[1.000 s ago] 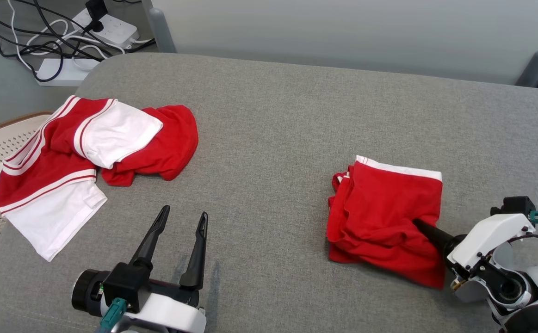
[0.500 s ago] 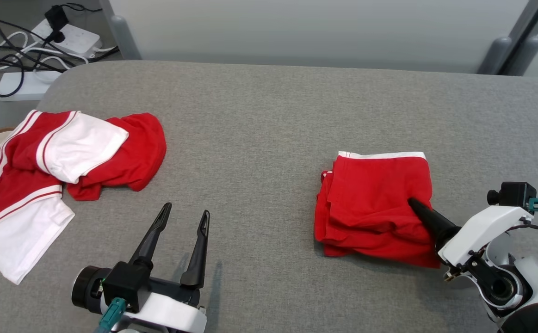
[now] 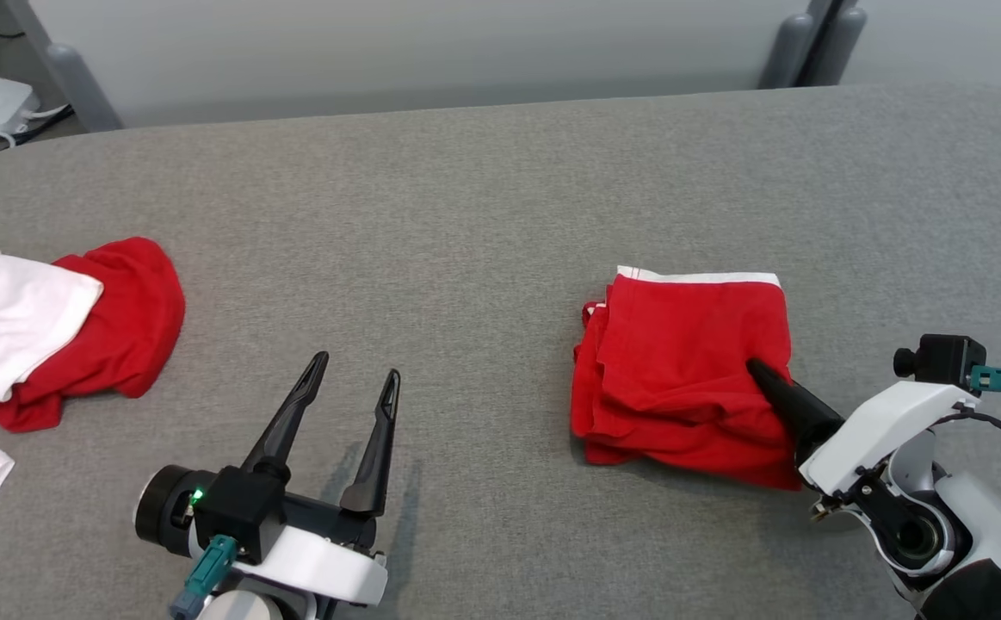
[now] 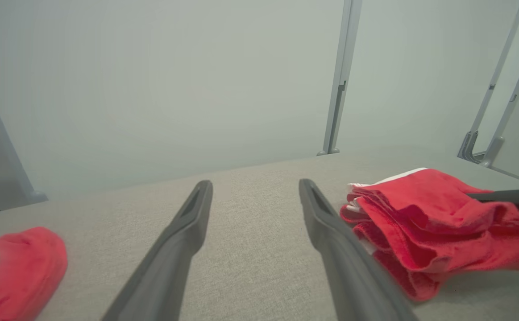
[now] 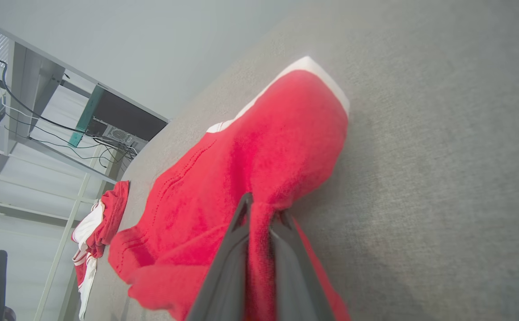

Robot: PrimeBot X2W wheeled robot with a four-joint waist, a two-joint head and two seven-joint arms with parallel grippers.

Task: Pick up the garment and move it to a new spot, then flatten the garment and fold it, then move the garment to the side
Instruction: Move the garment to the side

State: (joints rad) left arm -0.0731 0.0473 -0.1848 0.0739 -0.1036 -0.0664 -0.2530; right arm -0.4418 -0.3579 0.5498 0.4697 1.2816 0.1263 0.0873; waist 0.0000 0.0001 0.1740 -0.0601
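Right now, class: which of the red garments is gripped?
The folded red garment, pinched by the right gripper; the crumpled red-and-white pile at left lies free.

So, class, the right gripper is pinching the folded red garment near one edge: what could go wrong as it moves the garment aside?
1. The right gripper pinches only a small bunch of the folded red garment near one edge, so lifting may let the loose layers fall open.
2. Dragging it over the grey fabric tabletop may rumple the fold.
3. The left gripper stands open, apart from the garment, so the far side has no support.
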